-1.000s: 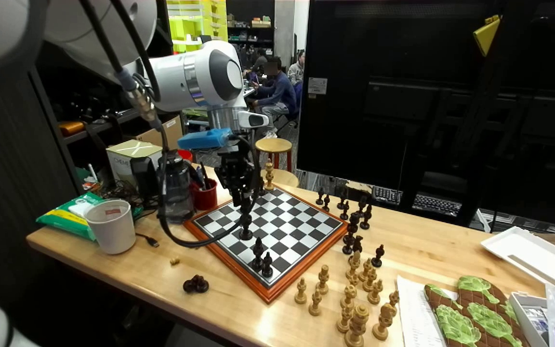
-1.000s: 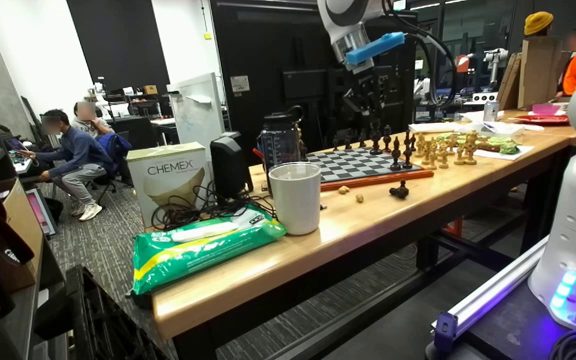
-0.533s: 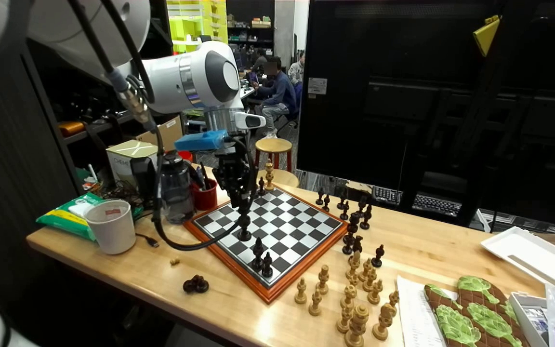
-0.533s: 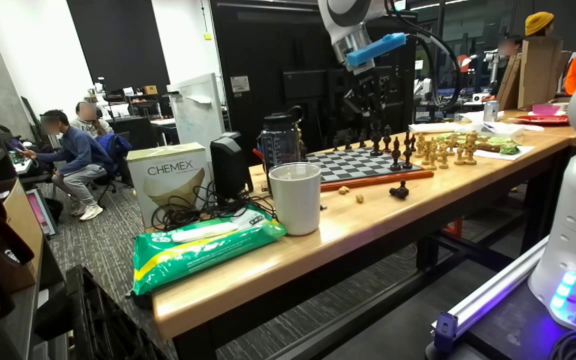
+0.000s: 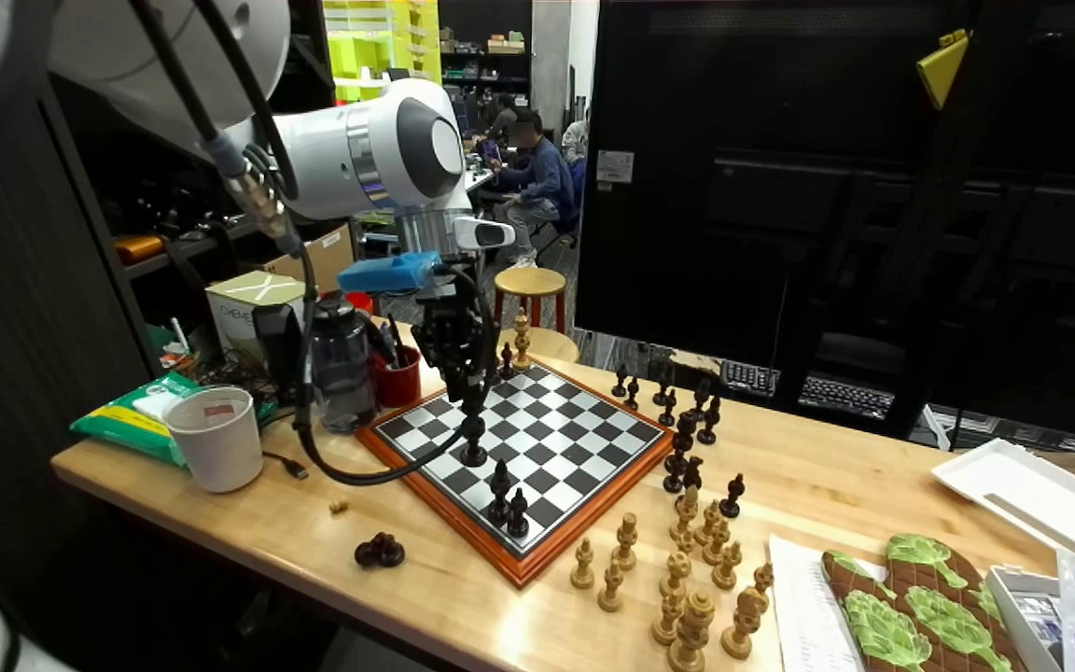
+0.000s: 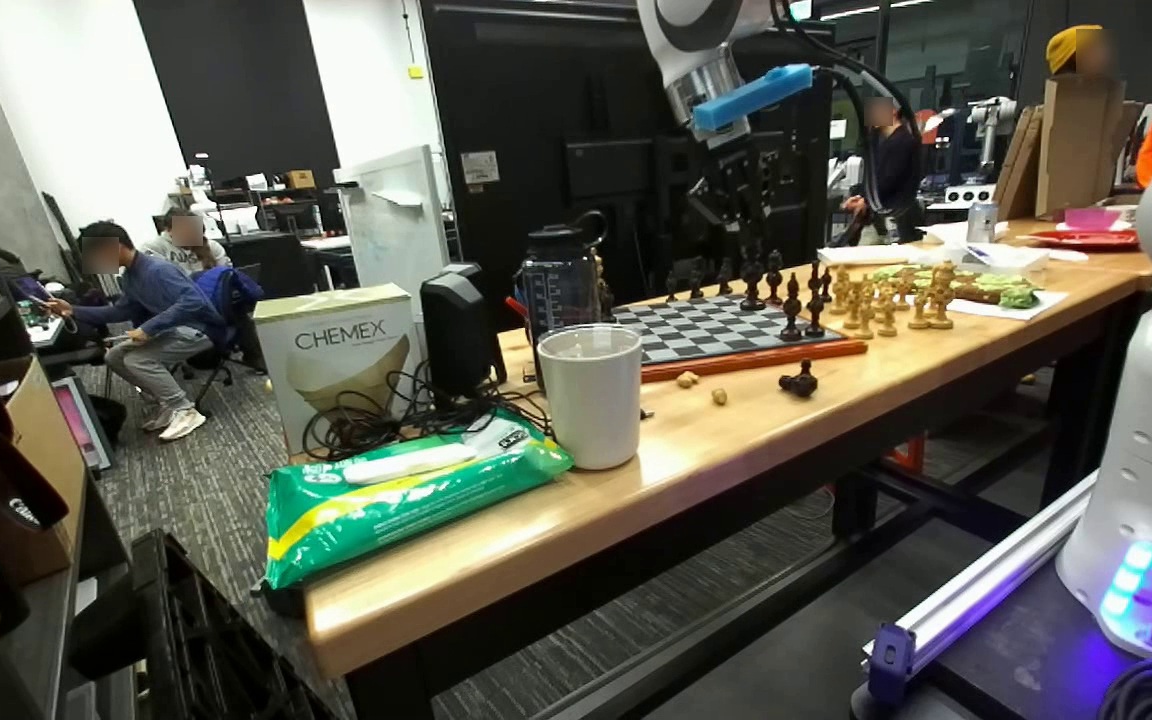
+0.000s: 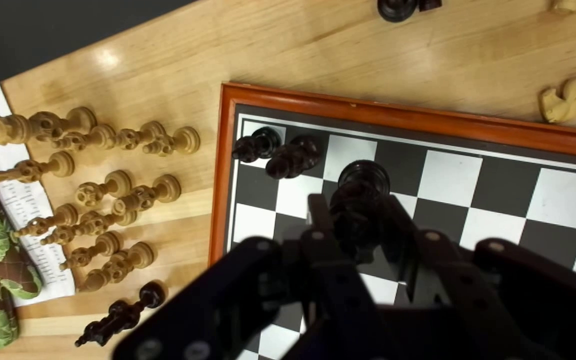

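Gripper (image 7: 356, 202) has a tall chess piece (image 7: 360, 190) pinched, so sloppy sideways drift could topple the 2 chessmen (image 7: 295, 157) beside it.

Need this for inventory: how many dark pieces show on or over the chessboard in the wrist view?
3: a held piece in the gripper, a short piece on the corner square, a taller piece beside it. The gripper may hide more.

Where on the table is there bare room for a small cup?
Bare wood lies between the off-board standing dark pieces and the white tray. Chessboard squares nearest those pieces are free. Crowded: light pieces between chessboard and paper; also around the gripper, closed on a dark chess piece.
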You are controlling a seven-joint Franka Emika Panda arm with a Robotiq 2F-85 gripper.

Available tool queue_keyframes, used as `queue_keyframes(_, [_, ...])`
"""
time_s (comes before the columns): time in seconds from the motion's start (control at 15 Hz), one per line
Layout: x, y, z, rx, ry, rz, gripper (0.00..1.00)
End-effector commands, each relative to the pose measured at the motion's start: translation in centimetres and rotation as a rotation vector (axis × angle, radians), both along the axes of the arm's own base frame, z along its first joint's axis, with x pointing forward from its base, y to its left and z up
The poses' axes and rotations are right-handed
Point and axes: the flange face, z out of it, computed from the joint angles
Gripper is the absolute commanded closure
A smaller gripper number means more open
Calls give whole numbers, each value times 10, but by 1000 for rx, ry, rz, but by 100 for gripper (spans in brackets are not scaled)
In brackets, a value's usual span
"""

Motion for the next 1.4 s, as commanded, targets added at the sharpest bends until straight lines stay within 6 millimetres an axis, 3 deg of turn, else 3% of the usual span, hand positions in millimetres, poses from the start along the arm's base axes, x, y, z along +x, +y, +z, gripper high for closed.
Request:
queue_keyframes(0.0, [0,0,0,0,1,0,71])
queue_keyframes(0.6, [0,0,0,0,1,-1,71])
queue_keyframes(0.67, [0,0,0,0,1,-1,93])
queue_keyframes(1.33, [0,3,-12,1,14,-3,93])
